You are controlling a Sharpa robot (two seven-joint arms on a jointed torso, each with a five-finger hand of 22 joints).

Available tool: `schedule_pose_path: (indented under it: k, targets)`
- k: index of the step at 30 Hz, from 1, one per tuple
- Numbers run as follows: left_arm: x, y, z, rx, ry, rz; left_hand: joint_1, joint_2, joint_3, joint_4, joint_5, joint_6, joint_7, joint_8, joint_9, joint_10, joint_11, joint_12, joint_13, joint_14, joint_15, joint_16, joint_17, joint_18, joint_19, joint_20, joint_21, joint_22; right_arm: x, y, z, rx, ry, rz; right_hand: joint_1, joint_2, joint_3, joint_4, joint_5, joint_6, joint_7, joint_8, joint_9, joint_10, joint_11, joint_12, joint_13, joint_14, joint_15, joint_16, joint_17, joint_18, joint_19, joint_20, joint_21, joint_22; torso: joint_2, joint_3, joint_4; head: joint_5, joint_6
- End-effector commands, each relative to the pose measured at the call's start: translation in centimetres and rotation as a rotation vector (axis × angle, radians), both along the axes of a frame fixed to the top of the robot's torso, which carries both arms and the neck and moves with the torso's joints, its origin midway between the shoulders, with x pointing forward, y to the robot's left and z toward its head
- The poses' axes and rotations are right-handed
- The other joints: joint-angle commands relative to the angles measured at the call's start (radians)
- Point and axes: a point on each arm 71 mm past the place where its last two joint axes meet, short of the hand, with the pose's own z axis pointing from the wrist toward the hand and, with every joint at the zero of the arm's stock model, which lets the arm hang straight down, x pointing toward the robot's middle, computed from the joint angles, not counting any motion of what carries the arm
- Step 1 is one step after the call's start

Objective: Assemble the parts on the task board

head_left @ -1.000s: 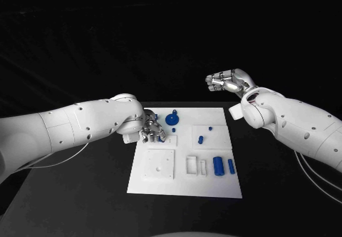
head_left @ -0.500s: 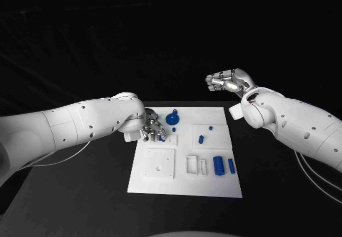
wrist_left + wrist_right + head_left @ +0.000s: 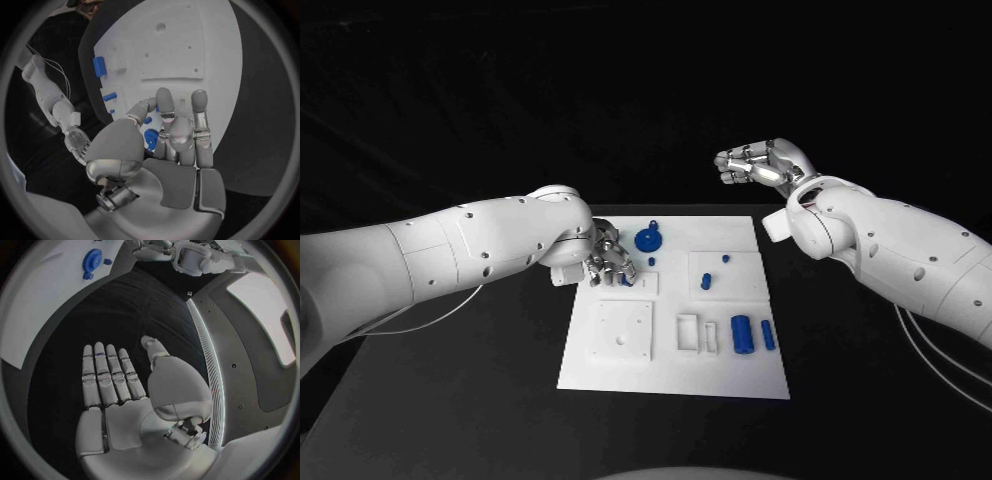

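Gleaming silver left hand [image 3: 609,264] over flat white task board [image 3: 678,375]

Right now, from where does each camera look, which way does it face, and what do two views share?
Head view: from the robot's head, down at the task board; both white arms show, left hand over the board's far left part, right hand raised beyond it.
Left wrist view: behind the left hand, facing the board.
Right wrist view: behind the right hand, facing the black cloth beyond the table.
Shared: the round blue part.
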Motion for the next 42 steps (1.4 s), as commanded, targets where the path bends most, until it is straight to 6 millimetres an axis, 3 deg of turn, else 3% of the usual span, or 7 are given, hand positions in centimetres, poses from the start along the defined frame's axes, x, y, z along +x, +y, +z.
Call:
schedule_pose_path:
  k: [1, 28, 42]
  targets:
    - [-0.09, 0.07, -0.13, 0.009, 0.021, -0.012, 0.011, 0.022, 0.036, -0.034, 0.005, 0.190, -0.128, 0.003, 0.107, 0.027, -0.030, 0.004, -0.001, -0.001, -0.007, 0.003, 0.000, -0.008, 0.003, -0.001, -0.004, 0.018, -0.06, 0.22, -0.06, -0.004, -0.001, 0.020, -0.001, 0.006, -0.001, -0.003, -0.005, -0.008, -0.001, -0.003, -0.002, -0.006, 0.002, -0.002, -0.001, -0.007, 0.001, -0.007, -0.001, 0.019, -0.006, 0.001, 0.003, -0.002, 0.000, -0.0003, 0.0005, 0.000, -0.001]
    - [0.27, 0.12, -0.25, 0.020, 0.044, -0.006, 0.010, 0.023, 0.037, -0.035, 0.005, 0.190, -0.128, 0.003, 0.108, 0.027, -0.030, 0.004, -0.002, -0.001, -0.007, 0.005, 0.004, -0.008, 0.002, 0.000, -0.003, 0.018, -0.14, 0.33, -0.30, 0.003, 0.005, 0.021, -0.003, 0.007, 0.001, -0.004, -0.003, -0.010, -0.001, -0.004, -0.002, -0.007, 0.003, -0.002, -0.001, -0.008, 0.001, -0.007, -0.001, 0.019, -0.008, 0.002, 0.003, -0.002, 0.001, 0.0005, -0.0016, 0.003, -0.009]
    - [0.74, 0.34, -0.43, 0.033, 0.076, -0.005, 0.009, 0.026, 0.038, -0.035, 0.001, 0.188, -0.128, 0.003, 0.110, 0.027, -0.029, 0.002, -0.003, -0.002, -0.006, 0.004, 0.004, -0.008, 0.001, 0.000, -0.003, 0.018, -0.16, 0.36, -0.31, 0.002, 0.008, 0.025, -0.003, 0.007, 0.003, -0.005, -0.004, -0.009, -0.001, -0.004, -0.002, -0.007, 0.003, -0.002, -0.001, -0.008, 0.002, -0.007, -0.001, 0.019, -0.009, 0.002, 0.003, -0.002, 0.000, 0.0010, -0.0003, -0.003, -0.013]
